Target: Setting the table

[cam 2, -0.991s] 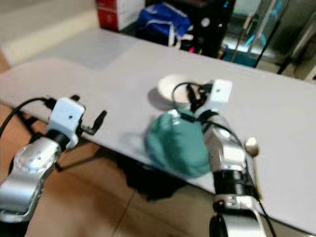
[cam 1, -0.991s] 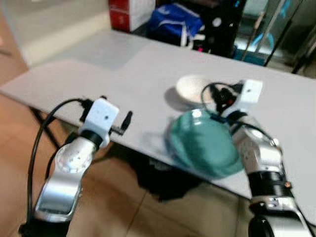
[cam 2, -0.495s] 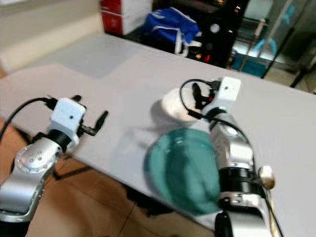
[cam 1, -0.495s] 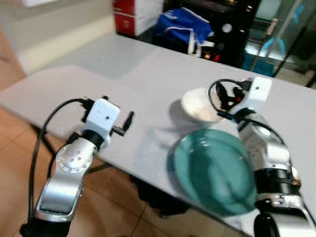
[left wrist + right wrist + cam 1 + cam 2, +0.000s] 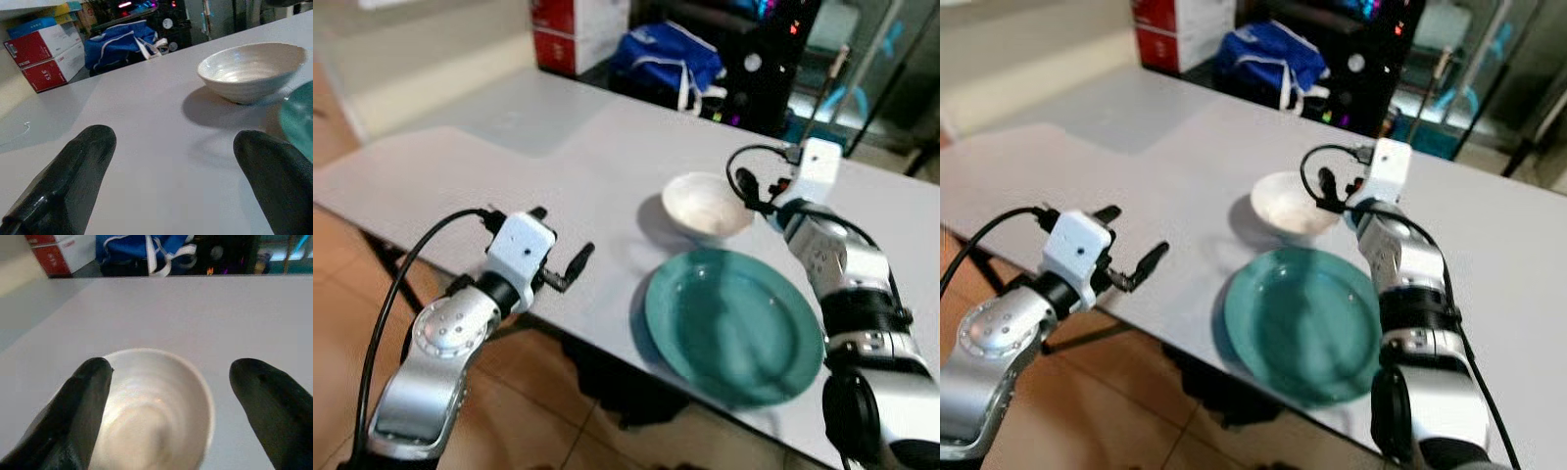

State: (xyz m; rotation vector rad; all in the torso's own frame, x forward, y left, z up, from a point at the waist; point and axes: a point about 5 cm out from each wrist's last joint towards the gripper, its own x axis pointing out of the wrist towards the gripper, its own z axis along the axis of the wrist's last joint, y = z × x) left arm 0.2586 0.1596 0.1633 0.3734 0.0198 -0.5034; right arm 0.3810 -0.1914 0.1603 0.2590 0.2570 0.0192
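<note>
A teal plate (image 5: 734,323) lies flat on the light grey table (image 5: 509,166), close to its front edge. Just behind it stands a white bowl (image 5: 705,204), upright and empty. My right gripper (image 5: 168,377) hangs open just above the bowl (image 5: 146,411), its fingers (image 5: 88,396) spread on either side of the rim, with nothing between them. My left gripper (image 5: 560,235) is open over the table's front edge, left of the plate, and points toward the bowl (image 5: 252,68). The plate's rim (image 5: 298,117) lies beside its one finger.
Behind the table are a blue bag (image 5: 671,54), red and white boxes (image 5: 573,29) and dark equipment (image 5: 773,59). The table's front edge runs slantwise under my left arm, with tan floor (image 5: 342,323) below. Bare tabletop stretches to the left of the bowl.
The camera has shifted. The teal plate, blurred at the table's edge a second ago, now lies flat and still. My right gripper has moved over the bowl.
</note>
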